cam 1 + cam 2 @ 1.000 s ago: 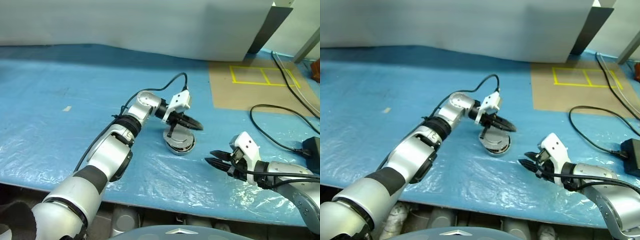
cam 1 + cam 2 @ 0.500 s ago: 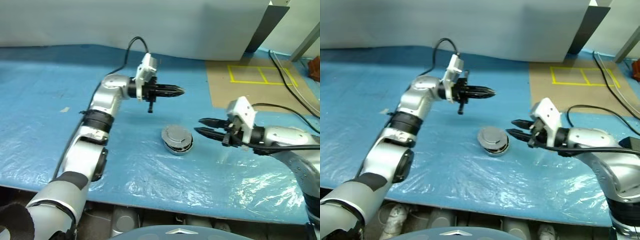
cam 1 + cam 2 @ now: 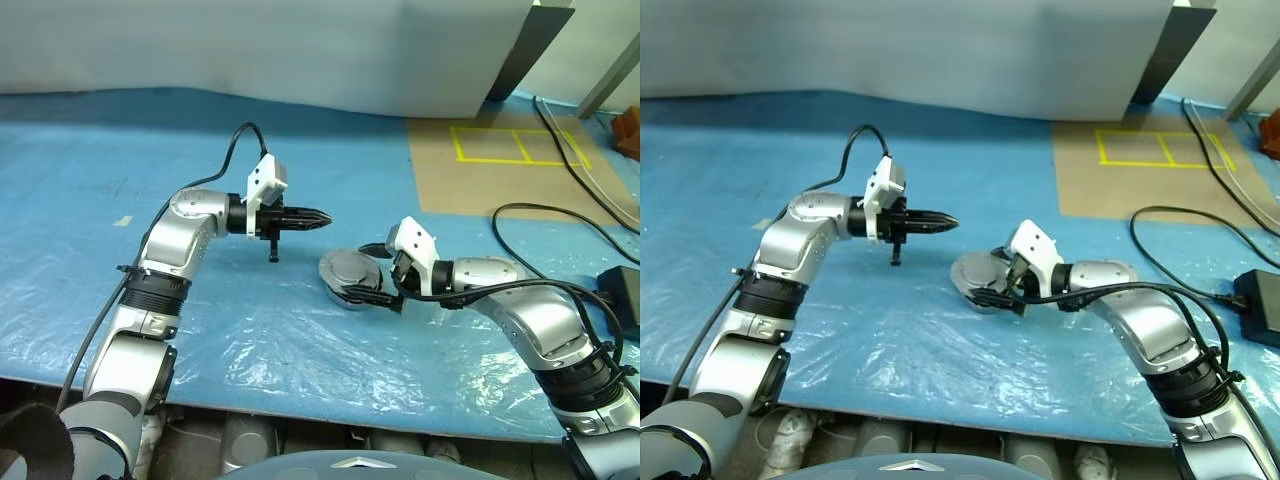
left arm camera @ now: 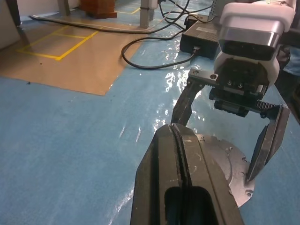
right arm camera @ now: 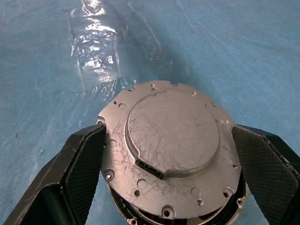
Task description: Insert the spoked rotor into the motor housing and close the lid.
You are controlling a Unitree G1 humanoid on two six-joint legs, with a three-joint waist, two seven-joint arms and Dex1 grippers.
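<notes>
The motor housing (image 3: 352, 298) stands on the blue table cover, copper windings showing at its edge (image 5: 140, 216). A round silver lid (image 5: 171, 136) lies on top, slightly off-centre. The spoked rotor is hidden. My right gripper (image 3: 366, 273) is open, with one finger on each side of the lid and close against its rim. The left wrist view shows the right gripper (image 4: 216, 146) straddling the lid (image 4: 220, 161). My left gripper (image 3: 320, 216) is shut and empty. It hovers above the table to the left of the housing and points toward it.
A brown patch with yellow tape lines (image 3: 500, 170) lies at the back right. Black cables (image 3: 560, 225) and a black power brick (image 3: 622, 295) lie to the right. A white board (image 3: 300, 50) stands behind the table. Clear plastic film (image 3: 330, 350) covers the near part of the blue cover.
My left gripper lifted off the housing and drew back to the left, leaving the lid on it. My right gripper came in from the right, opened wide and now straddles the lid.
</notes>
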